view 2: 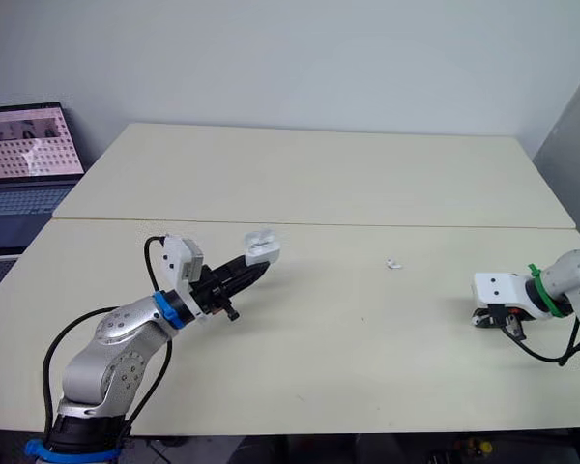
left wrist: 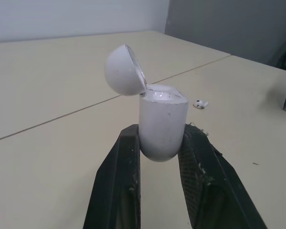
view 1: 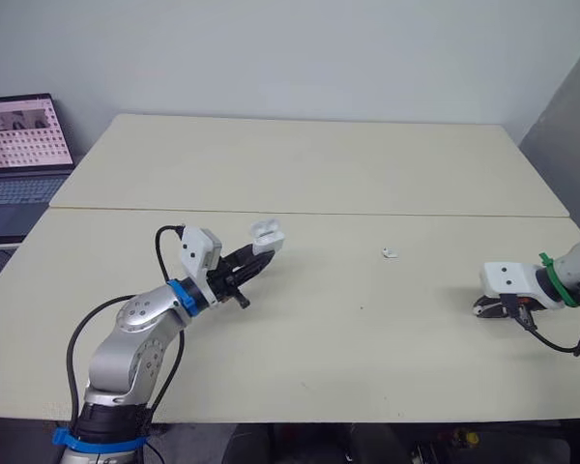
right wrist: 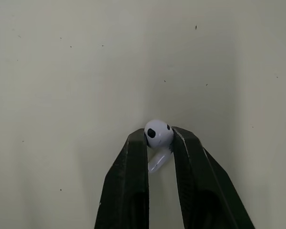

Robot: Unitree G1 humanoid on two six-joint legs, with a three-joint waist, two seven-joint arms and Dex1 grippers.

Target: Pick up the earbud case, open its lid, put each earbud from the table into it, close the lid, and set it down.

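My left gripper [view 1: 254,257] is shut on the white earbud case [view 1: 266,235], held above the table left of centre. In the left wrist view the case [left wrist: 163,121] stands upright between the black fingers [left wrist: 121,176] with its lid [left wrist: 123,70] flipped open. One white earbud [view 1: 391,253] lies on the table right of centre, also seen as the earbud [left wrist: 200,103] beyond the case. At the right edge of the table my right gripper [view 2: 485,317] points down at the surface. Its wrist view shows a second earbud [right wrist: 158,135] pinched between its fingers [right wrist: 133,176].
The cream table [view 1: 309,174] is two tops joined by a seam [view 1: 367,214] running left to right. A laptop [view 1: 19,145] with a lit screen stands off the table's far left corner. A grey wall panel [view 1: 570,126] rises at the far right.
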